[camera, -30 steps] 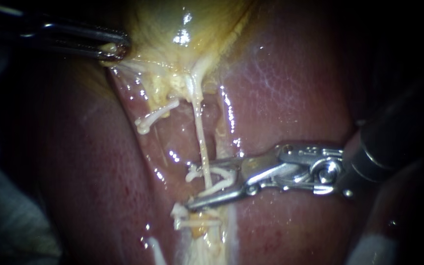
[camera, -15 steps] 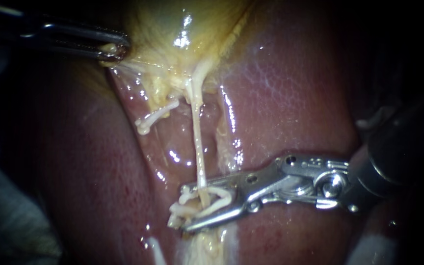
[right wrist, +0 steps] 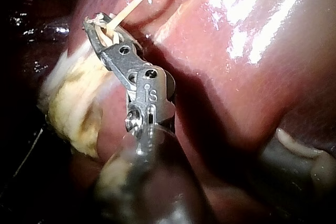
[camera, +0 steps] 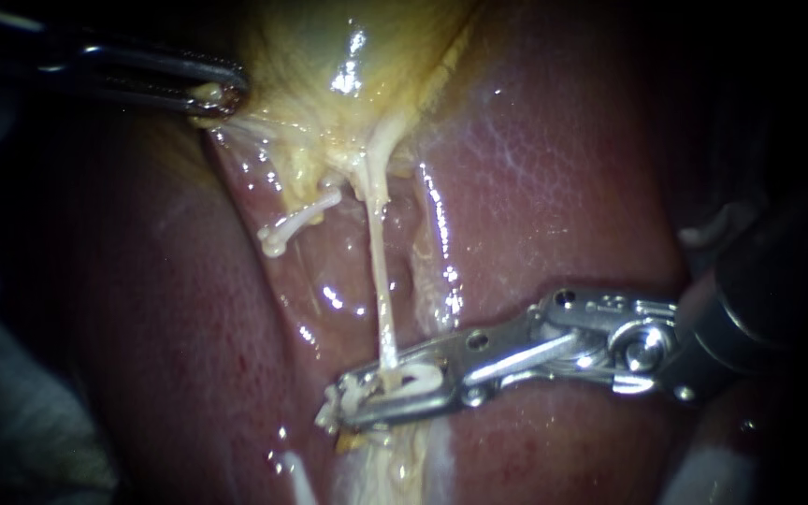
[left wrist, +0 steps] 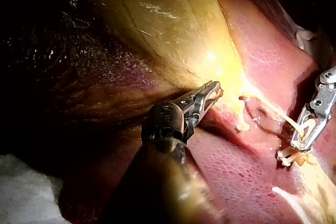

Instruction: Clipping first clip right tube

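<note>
Steel right instrument (camera: 367, 388) clamped on tube (camera: 378, 271), left instrument (camera: 226, 93) gripping gallbladder (camera: 348, 56) edge

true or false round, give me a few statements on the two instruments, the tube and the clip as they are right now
1. The right instrument has its jaws around the thin tube. True.
2. The left instrument touches nothing. False: its jaws grip the edge of the gallbladder.
3. A white clip sits between the right instrument's jaws. True.
4. The tube is cut through above the jaws. False: it runs unbroken from the gallbladder down to them.
</note>
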{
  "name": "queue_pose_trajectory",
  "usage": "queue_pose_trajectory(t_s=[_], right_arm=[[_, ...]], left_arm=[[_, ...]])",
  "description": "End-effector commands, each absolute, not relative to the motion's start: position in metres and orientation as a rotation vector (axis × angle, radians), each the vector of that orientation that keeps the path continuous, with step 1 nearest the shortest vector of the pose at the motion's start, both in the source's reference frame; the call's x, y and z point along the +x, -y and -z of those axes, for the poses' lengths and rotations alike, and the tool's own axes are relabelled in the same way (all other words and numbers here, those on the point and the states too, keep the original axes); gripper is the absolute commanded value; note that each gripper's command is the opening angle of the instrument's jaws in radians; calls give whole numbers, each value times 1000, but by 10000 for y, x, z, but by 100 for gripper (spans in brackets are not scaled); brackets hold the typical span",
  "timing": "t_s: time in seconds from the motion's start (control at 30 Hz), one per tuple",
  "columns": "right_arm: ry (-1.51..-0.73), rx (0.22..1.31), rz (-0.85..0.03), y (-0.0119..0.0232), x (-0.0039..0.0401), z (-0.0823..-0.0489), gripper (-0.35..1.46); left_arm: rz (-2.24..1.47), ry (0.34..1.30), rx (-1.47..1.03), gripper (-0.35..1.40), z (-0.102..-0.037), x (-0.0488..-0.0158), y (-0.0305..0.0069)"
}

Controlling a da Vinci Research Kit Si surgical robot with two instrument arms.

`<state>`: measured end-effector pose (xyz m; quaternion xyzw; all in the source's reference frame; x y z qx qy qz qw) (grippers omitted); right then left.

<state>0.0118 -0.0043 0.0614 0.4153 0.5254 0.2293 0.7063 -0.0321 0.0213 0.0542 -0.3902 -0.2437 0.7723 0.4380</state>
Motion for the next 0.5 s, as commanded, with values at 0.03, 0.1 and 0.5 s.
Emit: queue_pose_trajectory(t_s=[0.03, 0.1, 0.5], right_arm=[[-1170, 913, -517, 43, 117, -614, -19], [-1171, 905, -524, 43, 116, -615, -27], [-1161, 919, -543, 43, 114, -616, -35]], left_arm=[[-1920, 606, -970, -35, -542, -321, -213], [-1920, 606, -970, -35, -542, -321, -213], [-1919, 605, -969, -35, -542, -321, -213]])
